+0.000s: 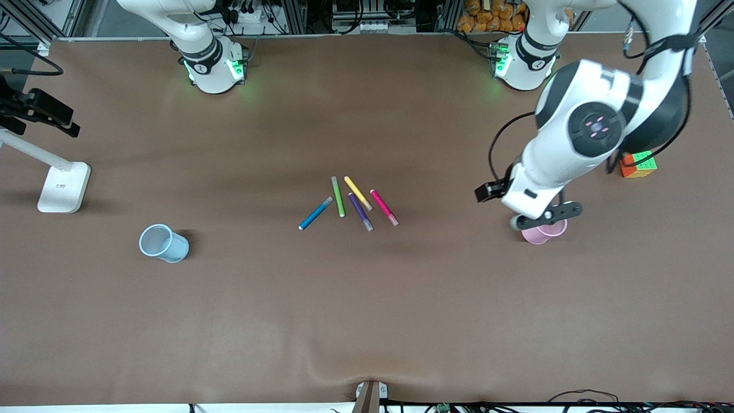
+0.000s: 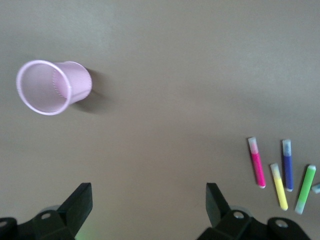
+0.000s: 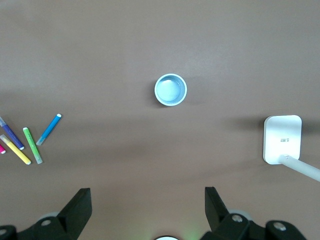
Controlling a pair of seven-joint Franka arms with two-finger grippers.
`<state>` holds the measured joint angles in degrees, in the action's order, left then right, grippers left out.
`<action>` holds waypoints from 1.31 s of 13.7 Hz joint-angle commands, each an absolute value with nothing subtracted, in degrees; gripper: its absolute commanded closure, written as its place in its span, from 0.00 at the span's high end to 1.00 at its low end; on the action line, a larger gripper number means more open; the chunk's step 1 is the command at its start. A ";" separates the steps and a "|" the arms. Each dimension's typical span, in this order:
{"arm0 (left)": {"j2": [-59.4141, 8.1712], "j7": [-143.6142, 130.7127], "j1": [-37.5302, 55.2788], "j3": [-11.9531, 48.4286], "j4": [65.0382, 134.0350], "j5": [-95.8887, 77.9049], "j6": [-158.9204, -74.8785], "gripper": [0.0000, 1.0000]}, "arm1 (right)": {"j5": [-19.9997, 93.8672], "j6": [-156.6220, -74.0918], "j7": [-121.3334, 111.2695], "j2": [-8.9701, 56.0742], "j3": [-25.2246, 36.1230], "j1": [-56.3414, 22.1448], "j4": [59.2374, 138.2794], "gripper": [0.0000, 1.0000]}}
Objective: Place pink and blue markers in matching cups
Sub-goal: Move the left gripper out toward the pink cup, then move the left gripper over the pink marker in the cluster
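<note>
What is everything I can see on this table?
Pink marker: one, mid-table, end of the marker row toward the left arm.
Blue marker: one, row's end toward the right arm.
Green marker, yellow marker, purple marker: one each, between those two.
Blue cup: one, upright, toward the right arm's end.
Pink cup: one, upright, toward the left arm's end.
Cube: one, multicoloured, beside the left arm.
White stand: one, right arm's end.
Left gripper: open, over bare table.
Right gripper: open, raised.

Your front camera looks steeply down on the whole surface (image 1: 367, 321) from high up, facing the arm bases. Each wrist camera looks straight down from well above. All three share the marker cluster (image 1: 348, 203), mid-frame in front.
</note>
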<state>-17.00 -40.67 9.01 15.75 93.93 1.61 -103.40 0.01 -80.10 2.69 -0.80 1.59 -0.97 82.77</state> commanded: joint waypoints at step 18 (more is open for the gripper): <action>-31.89 -78.91 23.46 16.00 93.08 2.46 -122.42 1.00 | 0.62 -79.01 1.93 5.71 1.41 1.05 82.00 1.00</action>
<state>-29.73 -76.38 21.46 16.20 93.88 1.61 -119.87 0.01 -79.92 2.65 4.40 1.75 0.36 83.07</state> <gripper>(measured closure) 0.000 0.000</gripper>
